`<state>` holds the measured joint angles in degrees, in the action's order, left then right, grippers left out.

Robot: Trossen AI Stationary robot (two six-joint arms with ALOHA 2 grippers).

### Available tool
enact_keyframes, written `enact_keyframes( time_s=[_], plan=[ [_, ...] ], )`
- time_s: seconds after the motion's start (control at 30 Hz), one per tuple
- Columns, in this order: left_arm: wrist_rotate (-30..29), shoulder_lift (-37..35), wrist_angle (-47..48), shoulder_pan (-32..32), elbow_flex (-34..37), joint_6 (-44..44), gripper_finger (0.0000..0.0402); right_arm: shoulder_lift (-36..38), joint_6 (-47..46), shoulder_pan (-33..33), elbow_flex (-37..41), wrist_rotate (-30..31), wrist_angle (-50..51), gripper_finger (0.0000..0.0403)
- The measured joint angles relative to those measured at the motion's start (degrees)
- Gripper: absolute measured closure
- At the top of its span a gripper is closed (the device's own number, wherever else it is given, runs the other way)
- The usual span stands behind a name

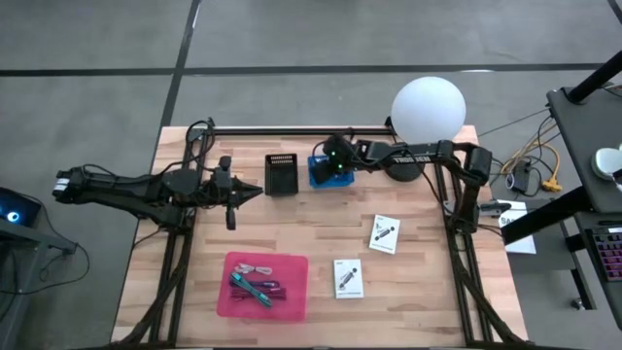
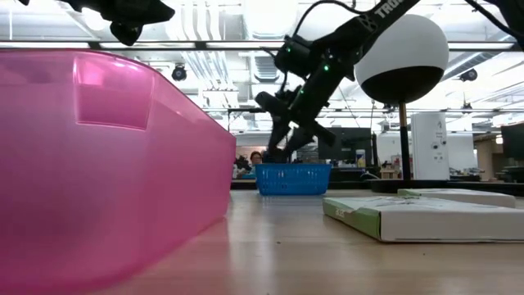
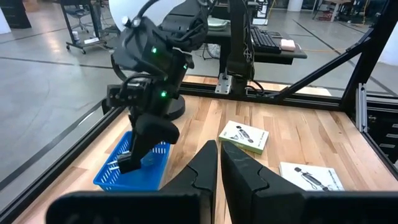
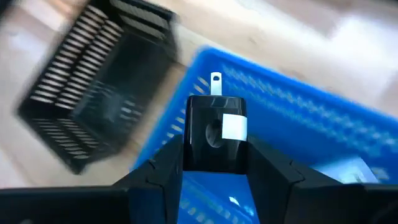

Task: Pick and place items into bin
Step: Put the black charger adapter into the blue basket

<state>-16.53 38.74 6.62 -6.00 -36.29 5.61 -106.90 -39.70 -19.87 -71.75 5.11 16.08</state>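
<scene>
step: right hand (image 4: 214,163) pinched a black plug block (image 4: 216,134) over the blue bin (image 1: 326,171) – placing.
place: bin at counter's twelve o'clock.
next: spread fingers – drop inside.
left hand (image 1: 255,192): pressed together, nine o'clock, waiting.

Robotics lab — open hall with exposed ceiling ducts (image 2: 246,33), concrete floor (image 1: 292,39), equipment benches (image 3: 261,43).

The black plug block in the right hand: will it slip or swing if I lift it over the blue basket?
The black plug block looks rigid, so probably no swinging. The right hand pinches its smooth flat sides, so it might slip. It seems light.
</scene>
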Motion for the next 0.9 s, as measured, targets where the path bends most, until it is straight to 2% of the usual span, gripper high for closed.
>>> enact_keyframes(
  time_s=[0.27, 0.43, 0.67, 0.9],
  plan=[
    [0.0, 0.1, 0.0, 0.0, 0.0, 0.0, 0.0396, -0.1, -0.4, 0.0, 0.3, 1.3, 2.0, 0.0274],
    [0.0, 0.1, 0.0, 0.0, 0.0, 0.0, 0.0396, -0.1, -0.2, 0.0, 0.1, 2.4, 1.7, 0.0257],
    [0.0, 0.1, 0.0, 0.0, 0.0, 0.0, 0.0396, -0.1, 0.5, 0.0, 0.1, 2.4, 1.7, 0.0254],
    [0.0, 0.1, 0.0, 0.0, 0.0, 0.0, 0.0396, -0.1, 1.1, 0.0, 0.2, 2.1, 2.1, 0.0216]
  ],
)
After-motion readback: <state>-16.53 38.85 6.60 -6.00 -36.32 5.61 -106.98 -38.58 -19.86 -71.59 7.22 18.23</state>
